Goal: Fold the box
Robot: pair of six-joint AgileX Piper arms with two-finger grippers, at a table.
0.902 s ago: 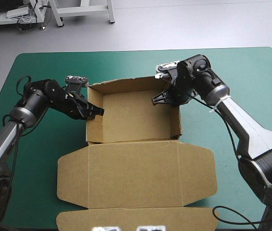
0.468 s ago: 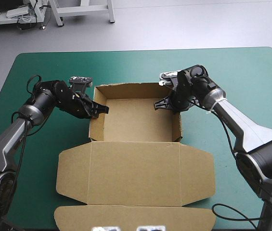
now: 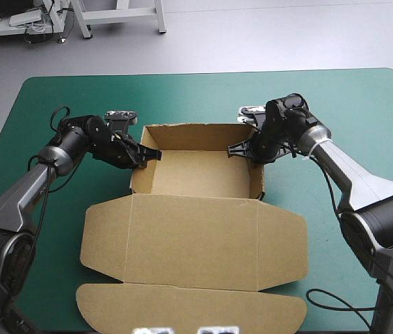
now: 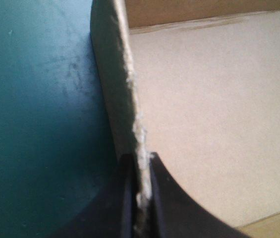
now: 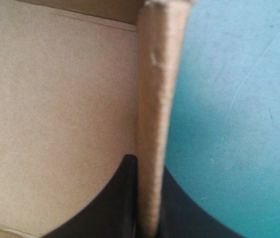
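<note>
The brown box (image 3: pixel 196 174) stands as an open tray in the middle of the teal-green table, its lid (image 3: pixel 193 243) lying flat toward the near edge. My left gripper (image 3: pixel 146 154) pinches the tray's left wall near its middle. In the left wrist view the wall's ragged edge (image 4: pixel 130 94) runs up from between my left gripper (image 4: pixel 140 171), shut on it. My right gripper (image 3: pixel 241 148) clamps the right wall the same way. The right wrist view shows that wall (image 5: pixel 154 99) standing between my right gripper (image 5: pixel 148 168), one finger inside the tray.
The lid's rounded front flap (image 3: pixel 189 312) reaches almost to the near table edge. Bare teal-green cover (image 3: pixel 363 111) lies to the right of the box and behind it. A black cable loop (image 3: pixel 328 306) lies at the near right.
The box has squared up, with the back wall now straight. Both grippers moved with it, keeping hold of the side walls.
</note>
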